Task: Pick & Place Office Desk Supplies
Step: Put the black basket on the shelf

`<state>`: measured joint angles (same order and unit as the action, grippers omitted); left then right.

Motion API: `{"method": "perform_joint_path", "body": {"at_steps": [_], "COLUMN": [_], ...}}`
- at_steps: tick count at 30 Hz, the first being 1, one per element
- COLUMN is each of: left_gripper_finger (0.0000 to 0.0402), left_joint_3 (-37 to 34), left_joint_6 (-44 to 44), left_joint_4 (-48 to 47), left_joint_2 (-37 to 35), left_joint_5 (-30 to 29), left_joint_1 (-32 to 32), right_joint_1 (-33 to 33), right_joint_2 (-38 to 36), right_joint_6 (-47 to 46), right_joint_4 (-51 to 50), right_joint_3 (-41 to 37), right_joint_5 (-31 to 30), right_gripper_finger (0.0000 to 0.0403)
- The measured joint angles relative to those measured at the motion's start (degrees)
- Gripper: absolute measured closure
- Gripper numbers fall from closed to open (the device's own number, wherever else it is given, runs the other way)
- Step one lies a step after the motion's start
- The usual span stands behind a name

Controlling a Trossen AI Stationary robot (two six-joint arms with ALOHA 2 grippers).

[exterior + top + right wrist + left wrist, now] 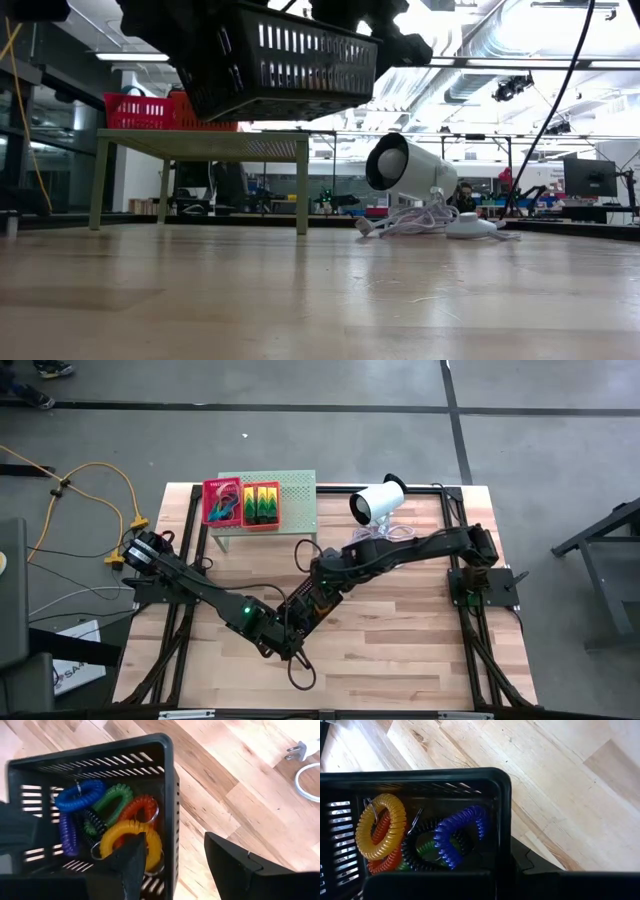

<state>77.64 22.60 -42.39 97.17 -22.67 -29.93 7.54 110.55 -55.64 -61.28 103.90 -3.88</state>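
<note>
A black mesh basket (285,65) hangs above the table's middle. In it lie coiled loops (115,815) in blue, green, red, yellow and black. My left gripper (283,630) is shut on the basket from the near-left side. My right gripper (175,865) stands open over the basket's opposite side. One of its fingers (132,862) is inside the basket and the other (235,865) outside. The side wall (175,820) stands between them, with a gap on either side. A pink basket (222,502) and a red basket (262,506) stand on the pale-green stand (295,495). My left gripper is shut on the black basket at its side wall nearest the wrist (430,879). The gripper's own dark fingers hide the place of contact. The basket hangs lifted clear of the table, slightly tilted, with its open side up and the loops inside.
A white cylinder device (378,503) with its coiled cable (420,222) lies on the far right of the table, beside the stand. Bare wood stretches over the near half and the right side (420,650).
</note>
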Motion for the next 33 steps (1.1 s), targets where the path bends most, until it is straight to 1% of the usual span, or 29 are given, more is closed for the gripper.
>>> {"method": "perform_joint_path", "body": {"at_steps": [4, 9, 17, 24, 26, 30, 33], "left_gripper_finger": [0.0401, 0.0401, 0.0401, 0.0401, 0.0401, 0.0401, 0.0401], "left_joint_3": [0.0, 0.0, 0.0, 0.0, 0.0, 0.0, 0.0], "left_joint_6": [-0.5, -1.5, -1.6, -1.6, -1.6, -2.2, -4.9], "left_joint_4": [-0.1, -0.3, -0.4, -0.5, -0.5, -0.4, -0.3], "left_joint_2": [0.0, 0.0, 0.0, 0.0, 0.0, 0.0, 0.0], "left_joint_5": [0.6, 4.7, 4.8, 4.8, 4.7, 4.8, 4.8], "left_joint_1": [0.0, 0.1, 0.0, 0.0, 0.0, 0.5, 1.9], "right_joint_1": [-0.4, -0.5, -0.7, -0.8, -0.9, -1.7, -1.7], "right_joint_2": [-0.6, -1.9, -4.1, -5.0, -5.1, -8.2, -11.5], "right_joint_6": [0.0, 0.0, 0.0, 0.4, 0.4, 0.6, 2.2], "right_joint_4": [-0.8, -1.2, 1.4, 0.8, 0.6, -1.0, -4.6], "right_joint_3": [0.1, 0.0, 0.1, 0.0, 0.0, 0.0, 0.0], "right_joint_5": [0.0, -0.3, -0.2, 0.0, 1.5, 4.1, 4.1], "right_gripper_finger": [0.0214, 0.0214, 0.0214, 0.0214, 0.0214, 0.0214, 0.0214]}}
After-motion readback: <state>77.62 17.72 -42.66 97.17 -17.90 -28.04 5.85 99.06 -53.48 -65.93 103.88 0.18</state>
